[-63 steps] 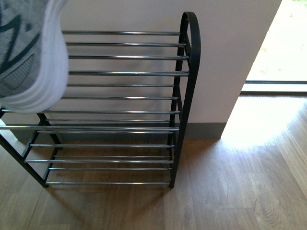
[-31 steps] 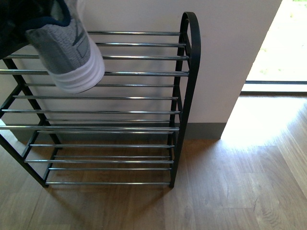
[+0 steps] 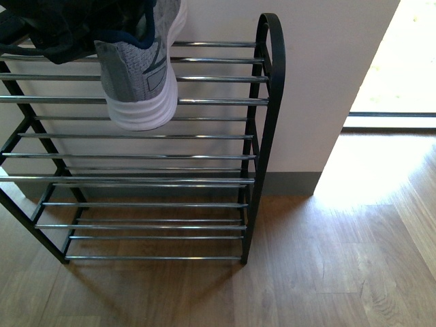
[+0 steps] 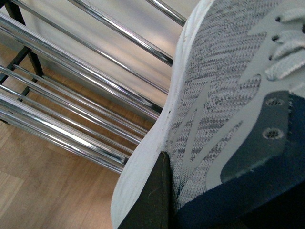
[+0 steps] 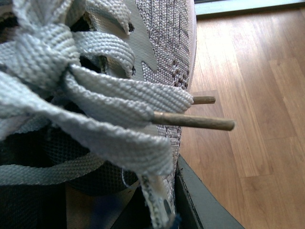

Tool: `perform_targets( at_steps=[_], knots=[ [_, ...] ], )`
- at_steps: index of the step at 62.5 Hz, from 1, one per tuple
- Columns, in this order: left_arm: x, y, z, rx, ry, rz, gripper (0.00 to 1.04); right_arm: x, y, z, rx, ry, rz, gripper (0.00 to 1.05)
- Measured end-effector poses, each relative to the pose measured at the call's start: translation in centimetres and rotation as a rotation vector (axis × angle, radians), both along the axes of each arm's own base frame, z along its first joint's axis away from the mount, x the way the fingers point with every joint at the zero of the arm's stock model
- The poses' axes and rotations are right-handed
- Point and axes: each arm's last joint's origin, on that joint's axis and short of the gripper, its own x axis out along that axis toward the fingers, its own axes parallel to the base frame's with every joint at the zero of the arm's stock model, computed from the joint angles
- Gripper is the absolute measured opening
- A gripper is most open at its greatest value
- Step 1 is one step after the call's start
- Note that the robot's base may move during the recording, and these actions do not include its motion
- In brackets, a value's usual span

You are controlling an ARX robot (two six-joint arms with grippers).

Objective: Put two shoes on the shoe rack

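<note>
**Left gripper** (image 3: 126, 27): closed on the first shoe (image 3: 139, 78) at its dark collar. In the left wrist view one black finger (image 4: 153, 200) presses flat against the outer knit wall just above the white sole. The opposite finger is hidden.

**First shoe:** grey knit, thick white sole, navy lining. It is held at the top tier of the shoe rack (image 3: 204, 101), towards the rack's left half, with the heel facing the camera and the toe towards the wall (image 3: 327, 68). The sole lies across the chrome rods as seen from the front. Contact with them cannot be told.

**Right gripper** (image 5: 190, 200): outside the front view. In the right wrist view a dark finger edge lies against the side of the second shoe (image 5: 162, 43), which sits clear of the floor (image 5: 248, 71). The other finger is hidden behind the shoe.

**Second shoe:** grey knit, close to the lens. Its light grey laces (image 5: 95, 100) are knotted and two aglets (image 5: 200, 121) stick out over the wood.

**Shoe rack:** black frame, several tiers of chrome rods. It stands on the wood floor against the pale wall, and the tiers below the top one carry nothing.
</note>
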Motion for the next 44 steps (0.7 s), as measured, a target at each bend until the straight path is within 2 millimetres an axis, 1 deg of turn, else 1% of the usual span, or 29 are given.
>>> perform_targets(
  at_steps=[29, 41, 42, 44],
  knots=[
    [2.6, -0.2, -0.6, -0.025, 0.029, -0.014, 0.02, 0.0, 0.0, 0.0, 0.0, 0.001, -0.001, 0.03],
    [3.1, -0.2, -0.6, -0.027, 0.033, -0.01, 0.02, 0.0, 0.0, 0.0, 0.0, 0.0, 0.0, 0.03],
    [3.1, -0.2, -0.6, -0.027, 0.033, -0.009, 0.02, 0.0, 0.0, 0.0, 0.0, 0.0, 0.0, 0.03],
    [3.1, -0.2, -0.6, -0.028, 0.032, -0.009, 0.08, 0.0, 0.0, 0.0, 0.0, 0.0, 0.0, 0.03]
  ],
)
